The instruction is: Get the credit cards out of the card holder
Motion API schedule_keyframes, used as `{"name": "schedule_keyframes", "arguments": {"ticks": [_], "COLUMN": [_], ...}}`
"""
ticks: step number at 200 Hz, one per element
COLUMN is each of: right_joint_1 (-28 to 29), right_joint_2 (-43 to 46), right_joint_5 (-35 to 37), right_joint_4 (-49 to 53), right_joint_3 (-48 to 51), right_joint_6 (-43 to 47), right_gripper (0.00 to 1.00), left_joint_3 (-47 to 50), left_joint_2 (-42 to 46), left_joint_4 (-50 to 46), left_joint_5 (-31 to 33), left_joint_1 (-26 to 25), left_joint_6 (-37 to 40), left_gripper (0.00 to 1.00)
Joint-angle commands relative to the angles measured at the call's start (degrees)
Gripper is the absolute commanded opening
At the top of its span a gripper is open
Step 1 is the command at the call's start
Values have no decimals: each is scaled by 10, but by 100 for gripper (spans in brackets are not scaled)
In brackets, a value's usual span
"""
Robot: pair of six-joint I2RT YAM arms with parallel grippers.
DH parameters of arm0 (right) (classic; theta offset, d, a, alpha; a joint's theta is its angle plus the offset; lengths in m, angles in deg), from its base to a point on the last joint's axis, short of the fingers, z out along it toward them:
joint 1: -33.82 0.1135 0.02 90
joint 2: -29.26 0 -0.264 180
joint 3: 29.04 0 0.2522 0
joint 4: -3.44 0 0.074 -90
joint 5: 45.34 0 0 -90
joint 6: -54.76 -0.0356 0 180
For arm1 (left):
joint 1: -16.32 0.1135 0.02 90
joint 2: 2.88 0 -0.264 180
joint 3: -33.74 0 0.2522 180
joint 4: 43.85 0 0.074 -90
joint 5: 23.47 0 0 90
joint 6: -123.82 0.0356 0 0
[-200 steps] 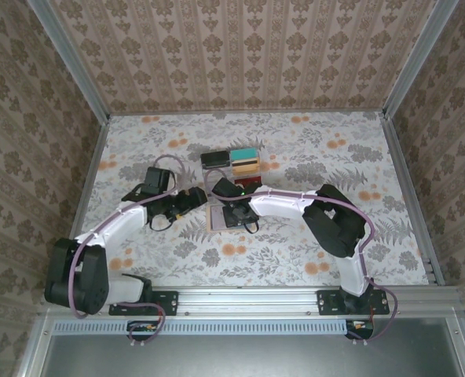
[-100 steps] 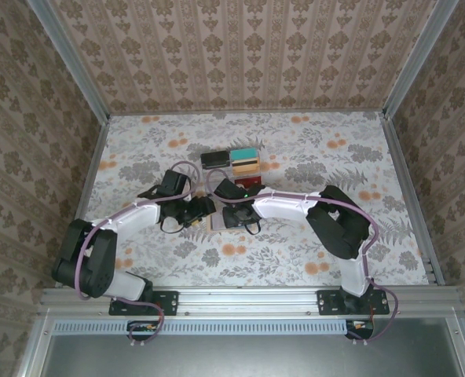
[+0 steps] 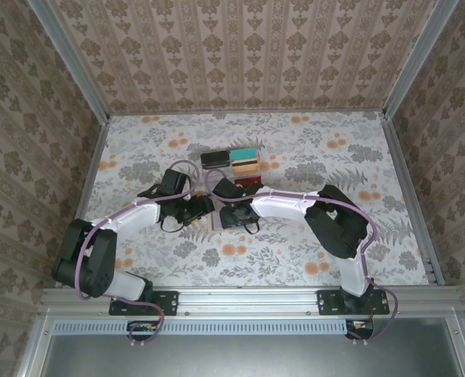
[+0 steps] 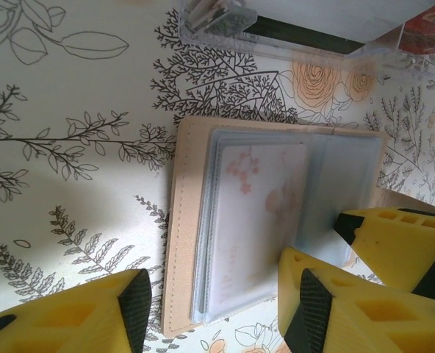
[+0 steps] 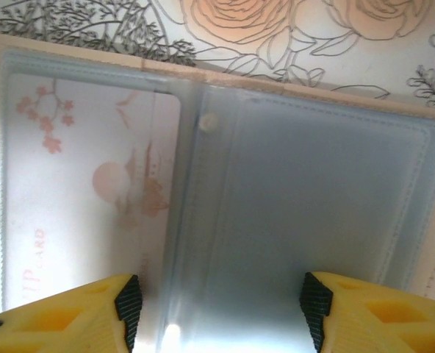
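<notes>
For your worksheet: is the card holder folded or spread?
Spread: the card holder lies flat, sleeves facing up, a pale card in one.

White arms (image 3: 283,206), purple cables (image 3: 291,191), yellow fingers (image 4: 364,316)

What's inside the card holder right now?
One pale card with pink print sits in a clear sleeve; the neighbouring sleeve looks empty. Sleeves stacked underneath are covered, so more cards can't be ruled out.
</notes>
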Motion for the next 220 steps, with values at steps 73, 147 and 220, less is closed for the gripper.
{"name": "schedule_keyframes", "arguments": {"ticks": [73, 147, 220], "right_joint_1": [11, 10, -7], "right_joint_2": [-58, -53, -27], "right_joint_5": [24, 3, -33], "right_joint_4": [36, 23, -23], "right_joint_3": [30, 37, 69], "right_joint_6": [-11, -11, -23], "right_gripper": [54, 52, 50], "left_joint_3": [-22, -32, -34], "left_joint_2": [-47, -96, -120], "left_joint_4": [24, 36, 13], "left_joint_5": [-62, -80, -54], "left_joint_1": [-7, -25, -29], "left_joint_6": [-10, -21, -14], "left_gripper": [44, 39, 37]}}
